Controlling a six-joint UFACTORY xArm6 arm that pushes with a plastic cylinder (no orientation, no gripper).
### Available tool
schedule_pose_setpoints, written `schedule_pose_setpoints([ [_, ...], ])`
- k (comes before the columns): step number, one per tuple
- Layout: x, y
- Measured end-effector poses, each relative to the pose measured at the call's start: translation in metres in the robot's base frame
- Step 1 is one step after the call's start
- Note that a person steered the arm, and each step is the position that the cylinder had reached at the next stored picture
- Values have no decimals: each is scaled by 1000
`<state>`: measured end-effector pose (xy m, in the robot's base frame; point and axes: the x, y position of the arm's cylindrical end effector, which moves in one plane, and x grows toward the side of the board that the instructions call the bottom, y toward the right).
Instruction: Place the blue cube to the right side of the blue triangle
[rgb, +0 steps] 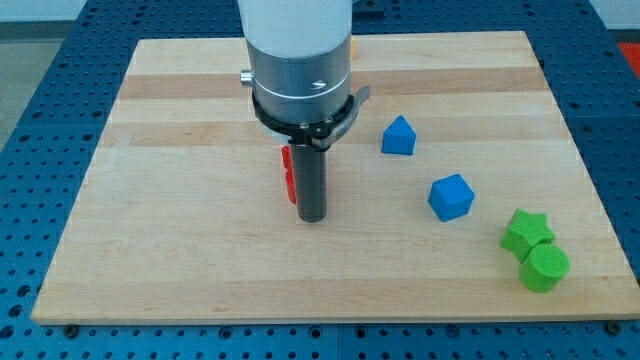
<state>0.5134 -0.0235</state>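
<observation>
The blue triangle (398, 137) lies right of the board's middle. The blue cube (451, 197) lies below and to the right of it, a short gap apart. My tip (313, 217) rests on the board to the left of both, well away from the blue cube. A red block (288, 175) sits just behind the rod on its left side, mostly hidden, shape unclear.
A green star (526, 231) and a green cylinder (545, 268) sit together near the board's lower right corner. A yellow or orange bit (353, 47) peeks out behind the arm near the top edge. The wooden board (180, 250) lies on a blue perforated table.
</observation>
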Motion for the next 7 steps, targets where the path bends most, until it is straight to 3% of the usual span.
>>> schedule_pose_setpoints([
  [5,18,147],
  [7,10,168],
])
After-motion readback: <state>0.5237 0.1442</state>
